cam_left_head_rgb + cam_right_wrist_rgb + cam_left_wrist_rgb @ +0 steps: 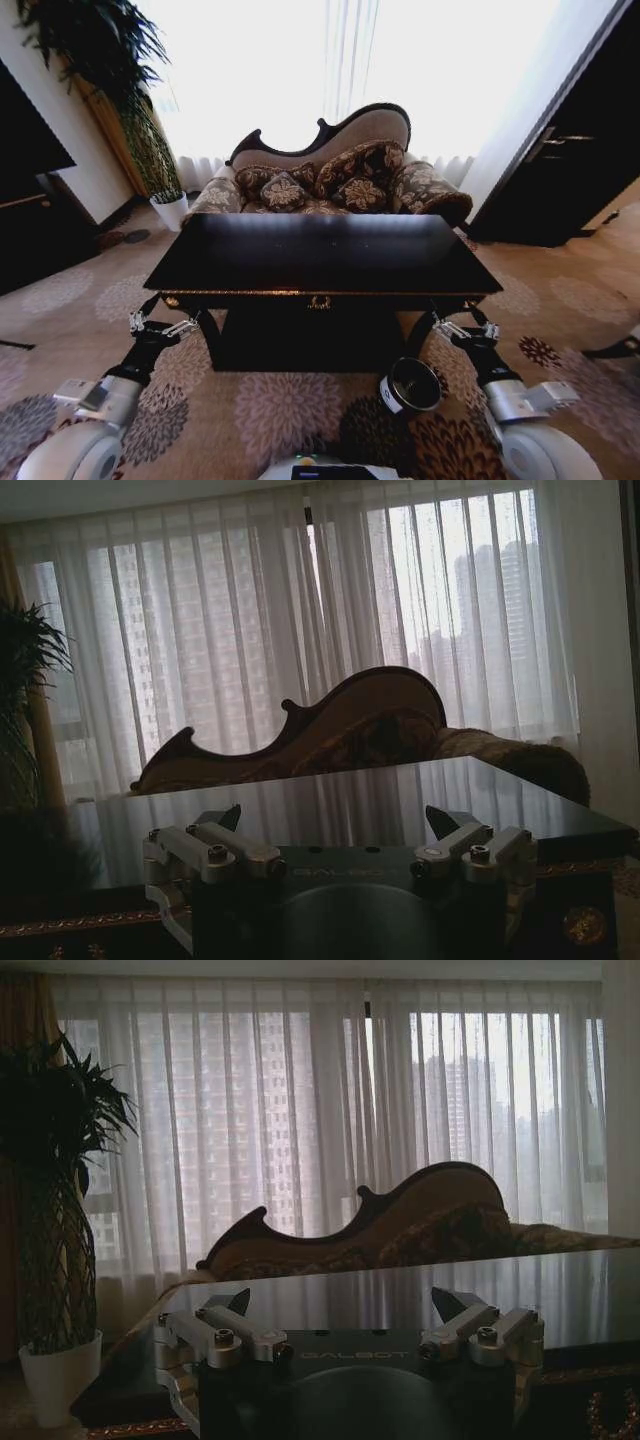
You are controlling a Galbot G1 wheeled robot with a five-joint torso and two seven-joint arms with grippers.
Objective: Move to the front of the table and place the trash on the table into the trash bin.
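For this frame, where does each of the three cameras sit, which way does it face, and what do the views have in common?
Head view: from the robot's head, looking forward and down on the table, the sofa behind it and the trash bin on the carpet; both arms show low, left gripper, right gripper.
Left wrist view: from the left wrist, level with the tabletop, facing sofa and curtains; its own open fingers show.
Right wrist view: from the right wrist, facing likewise; open fingers.
Shared: all three show table and sofa.
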